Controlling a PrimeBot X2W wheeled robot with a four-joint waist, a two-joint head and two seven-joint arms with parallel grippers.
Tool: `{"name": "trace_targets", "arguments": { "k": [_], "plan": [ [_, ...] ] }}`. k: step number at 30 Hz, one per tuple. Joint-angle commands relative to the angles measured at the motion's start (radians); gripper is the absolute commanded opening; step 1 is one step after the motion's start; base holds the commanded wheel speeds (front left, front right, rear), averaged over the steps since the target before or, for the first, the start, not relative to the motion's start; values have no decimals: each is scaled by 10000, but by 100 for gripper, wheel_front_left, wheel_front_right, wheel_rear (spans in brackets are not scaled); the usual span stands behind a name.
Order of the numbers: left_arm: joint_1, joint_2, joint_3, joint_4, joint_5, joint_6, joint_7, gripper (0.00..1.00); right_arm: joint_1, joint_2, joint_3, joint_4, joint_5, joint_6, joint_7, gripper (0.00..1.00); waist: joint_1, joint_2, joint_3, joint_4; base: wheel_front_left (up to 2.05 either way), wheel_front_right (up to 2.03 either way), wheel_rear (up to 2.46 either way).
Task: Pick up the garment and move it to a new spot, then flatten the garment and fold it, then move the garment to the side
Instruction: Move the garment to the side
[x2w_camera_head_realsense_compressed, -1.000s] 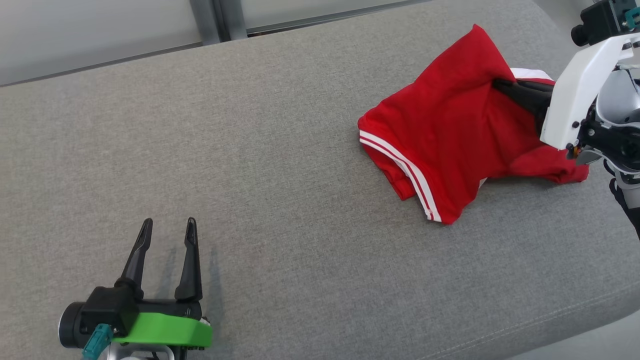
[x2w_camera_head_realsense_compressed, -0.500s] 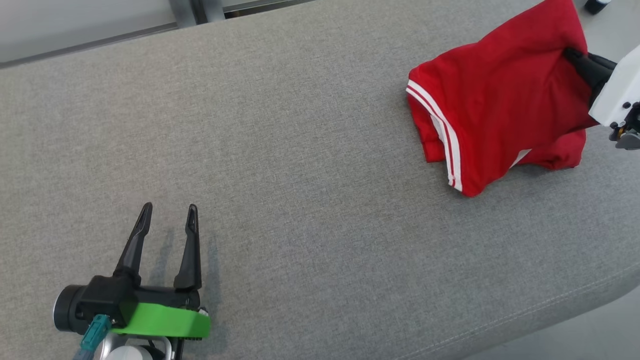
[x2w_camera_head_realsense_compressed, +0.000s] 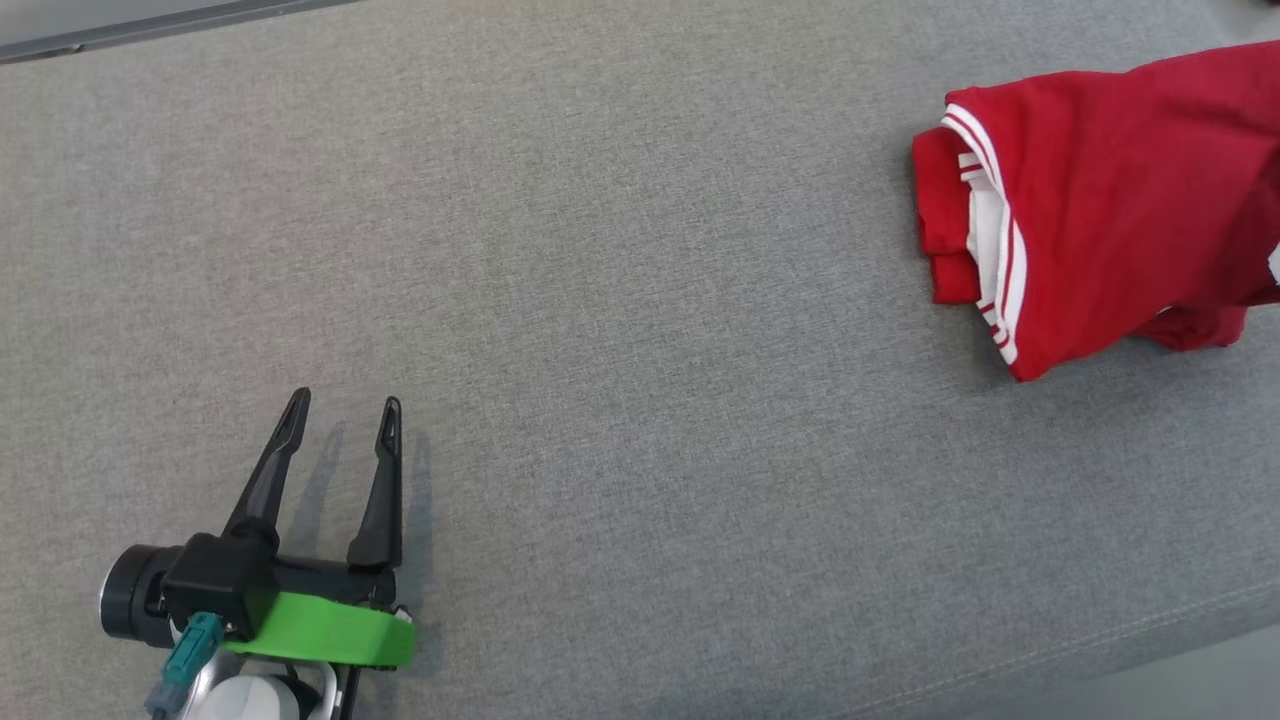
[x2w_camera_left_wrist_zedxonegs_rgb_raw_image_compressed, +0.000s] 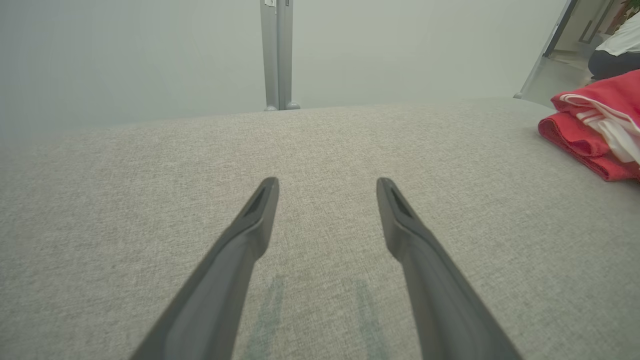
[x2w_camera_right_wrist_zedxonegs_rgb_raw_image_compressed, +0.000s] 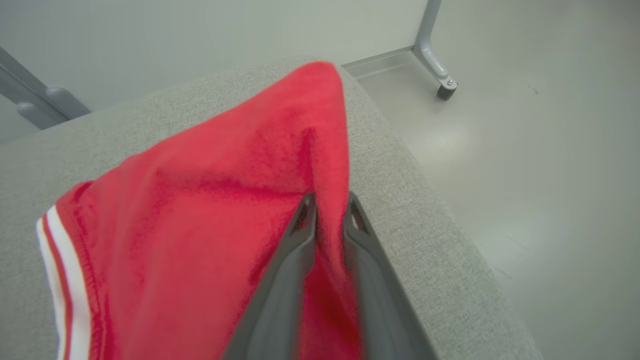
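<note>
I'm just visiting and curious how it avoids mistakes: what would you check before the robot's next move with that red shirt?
1. Right end effector grips the shirt: ok, a fold of cloth is pinched in it.
2. Left end effector open and holding nothing: ok.
3. Shirt lying flat: not ok, it is bunched and tented up at the grip.
4. Whole shirt resting on the cushion: cannot tell, its right part is cut off in the head view.
5. Room on the cushion between the left end effector and the shirt: ok, bare grey fabric lies there.
</note>
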Motion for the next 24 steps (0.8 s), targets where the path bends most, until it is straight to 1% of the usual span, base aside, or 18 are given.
{"name": "trace_targets", "arguments": {
  "k": [1,5,8,10,13,17,18,19,22,24],
  "plan": [
    [-120,119,-8,12,-21,-19,-22,100,-45,43,-356,311,-648,-7,-520,100,0,-1,158,219,0,0,0],
    [-67,135,-52,71,-59,-20,-22,100,-294,330,-633,794,-1693,-1,-1471,100,0,-1,77,361,0,0,0],
    [45,40,-62,102,-63,6,-22,100,-356,340,-264,781,-2076,-4,-2175,100,0,-1,-122,463,0,0,0],
    [149,-20,-50,139,-106,36,-22,100,-348,320,157,600,-2013,-4,-2741,100,0,-1,-350,539,0,0,0],
    [316,-120,13,207,-153,86,-22,100,-31,86,938,118,-1813,-7,-3540,100,0,-1,-771,680,0,0,0],
    [550,-249,149,308,-264,165,-24,100,535,-152,1811,-835,-1468,-7,-4402,100,0,-1,-1430,964,0,0,0],
    [634,-264,223,330,-286,201,-24,100,731,-177,1960,-1122,-1329,-7,-4552,100,0,-1,-1585,1047,0,0,0],
    [634,-264,223,330,-286,201,-24,100,731,-177,1960,-1122,-1329,-7,-4552,100,0,-1,-1585,1047,0,0,0],
    [768,-342,320,445,-377,236,-24,100,1630,-182,2224,-1890,-724,-7,-4715,100,0,-1,-2085,1432,0,0,0],
    [874,-372,355,564,-355,255,-22,100,2290,-304,2281,-2461,-497,-7,-4787,100,0,-1,-2400,1726,0,0,0]
  ]
}}
